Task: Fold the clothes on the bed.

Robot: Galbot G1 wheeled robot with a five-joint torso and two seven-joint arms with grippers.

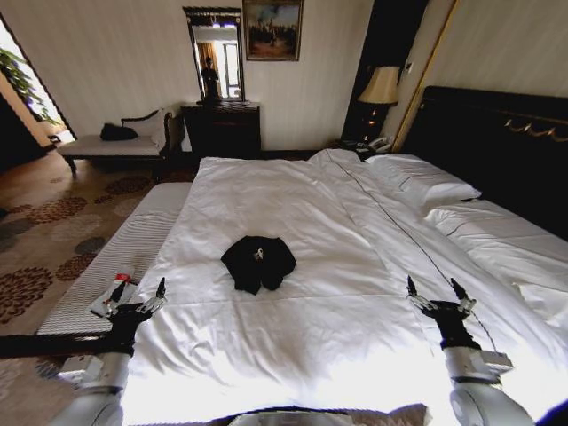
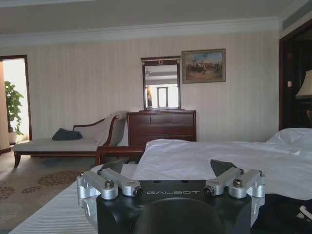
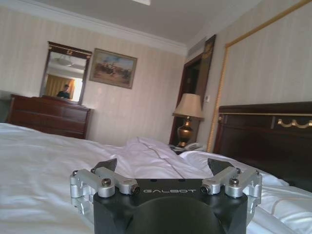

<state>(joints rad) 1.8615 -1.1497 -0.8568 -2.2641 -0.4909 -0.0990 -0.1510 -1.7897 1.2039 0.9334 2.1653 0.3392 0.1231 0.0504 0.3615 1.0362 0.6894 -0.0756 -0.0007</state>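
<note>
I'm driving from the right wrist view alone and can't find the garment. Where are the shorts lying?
Observer: The black shorts lie on the white duvet, about midway between the two tools.
Operator: Where is the left tool?
Observer: The left tool hovers open at the bed's left edge, by the striped bench.
Operator: And mine?
Observer: The right tool hovers open over the duvet, right of the shorts and touching nothing.

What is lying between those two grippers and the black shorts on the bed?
Nothing visible but bare white duvet. The black shorts lie mid-bed; the left gripper and right gripper, both open, hover at the near edge.
</note>
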